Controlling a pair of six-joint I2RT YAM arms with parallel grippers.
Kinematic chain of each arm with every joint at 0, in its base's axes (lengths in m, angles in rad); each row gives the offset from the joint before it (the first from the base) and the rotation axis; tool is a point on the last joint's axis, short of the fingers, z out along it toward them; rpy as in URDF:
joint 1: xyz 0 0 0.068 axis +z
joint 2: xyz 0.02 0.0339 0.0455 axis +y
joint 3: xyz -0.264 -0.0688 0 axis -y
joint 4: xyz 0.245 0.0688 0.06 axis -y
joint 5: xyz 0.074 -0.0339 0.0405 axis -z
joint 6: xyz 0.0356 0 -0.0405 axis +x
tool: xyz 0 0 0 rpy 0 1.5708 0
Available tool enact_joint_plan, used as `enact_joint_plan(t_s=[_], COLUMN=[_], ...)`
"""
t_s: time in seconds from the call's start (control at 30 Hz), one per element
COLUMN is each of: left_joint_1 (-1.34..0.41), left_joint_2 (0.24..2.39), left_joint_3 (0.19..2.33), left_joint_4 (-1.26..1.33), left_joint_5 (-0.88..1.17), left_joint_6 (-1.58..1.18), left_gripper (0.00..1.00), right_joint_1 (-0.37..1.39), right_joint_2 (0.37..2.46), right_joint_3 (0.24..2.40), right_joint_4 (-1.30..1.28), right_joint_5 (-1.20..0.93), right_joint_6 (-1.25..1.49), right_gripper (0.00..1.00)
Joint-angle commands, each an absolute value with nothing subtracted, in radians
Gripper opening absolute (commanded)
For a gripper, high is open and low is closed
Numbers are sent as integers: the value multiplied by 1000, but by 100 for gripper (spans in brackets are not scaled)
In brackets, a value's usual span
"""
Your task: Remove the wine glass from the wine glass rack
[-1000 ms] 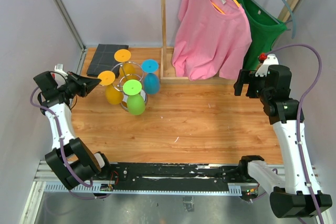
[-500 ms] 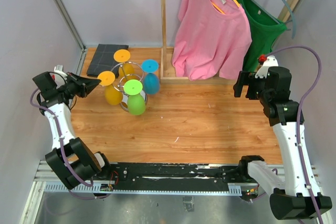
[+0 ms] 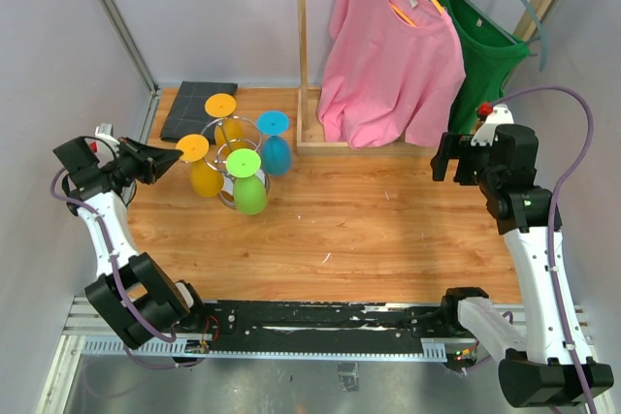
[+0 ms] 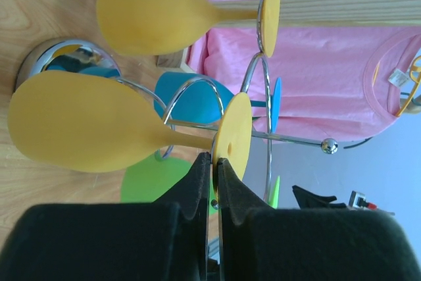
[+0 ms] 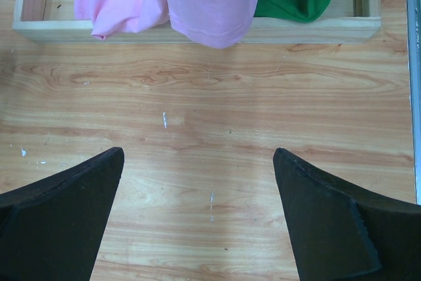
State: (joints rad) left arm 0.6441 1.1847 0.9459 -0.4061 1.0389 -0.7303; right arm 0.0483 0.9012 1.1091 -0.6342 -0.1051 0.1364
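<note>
Evidently the grasp is made. The left gripper (image 4: 212, 174) has its two fingers drawn almost together on the rim of the round foot of the wine glass (image 4: 79, 123). Only a sliver shows between them, and the foot's edge appears caught in it. This is the yellow glass hanging bowl-down on the side of the wine glass rack (image 4: 33, 70) nearest that arm. Its stem is threaded through one of the thin chrome loops, so the glass is not yet off.

The step in hand looks like the withdrawal. The next move probably calls for drawing the foot outward along its wire, away from the rack's centre, until the stem clears the open end. The pull should be level and slow, since the stand looks light enough to drag along.

Close neighbours hang on the same rack: a second yellow glass (image 4: 148, 14) on the rack's far side, a blue glass (image 4: 191, 100) across the centre, and a green glass (image 4: 154, 179) on the near side.

From above, the left arm stands well to the left of the rack, its forearm raised and its wrist rolled sideways, pointing level at the glass's foot.

The right gripper (image 5: 198, 153) hovers far to the right of the rack over bare table (image 5: 210, 97), fingers spread wide and holding nothing.
</note>
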Motion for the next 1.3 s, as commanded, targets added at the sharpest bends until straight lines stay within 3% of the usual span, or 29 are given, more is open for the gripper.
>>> enact_joint_plan(t_s=[0.0, 0.17, 0.47, 0.87, 0.97, 1.27], left_joint_1=[653, 653, 653, 653, 653, 653], left_joint_2=[1157, 1153, 1152, 1145, 1144, 1129], left_joint_3=[978, 977, 977, 959, 959, 950], left_joint_4=[-400, -408, -422, -473, -482, -485], left_joint_5=[1127, 1141, 1154, 1156, 1147, 1128], left_joint_6=[-706, -701, -692, -646, -641, -650], left_gripper=[10, 19, 25, 52, 52, 39], right_joint_1=[63, 63, 63, 63, 63, 63], right_joint_2=[891, 891, 896, 905, 904, 881], right_joint_3=[1098, 1093, 1092, 1091, 1088, 1068], right_joint_4=[-634, -628, -624, -616, -614, -617], right_joint_5=[-113, -114, -115, -119, -120, -109], right_joint_6=[156, 156, 153, 154, 158, 156], right_gripper=[98, 98, 98, 98, 98, 98])
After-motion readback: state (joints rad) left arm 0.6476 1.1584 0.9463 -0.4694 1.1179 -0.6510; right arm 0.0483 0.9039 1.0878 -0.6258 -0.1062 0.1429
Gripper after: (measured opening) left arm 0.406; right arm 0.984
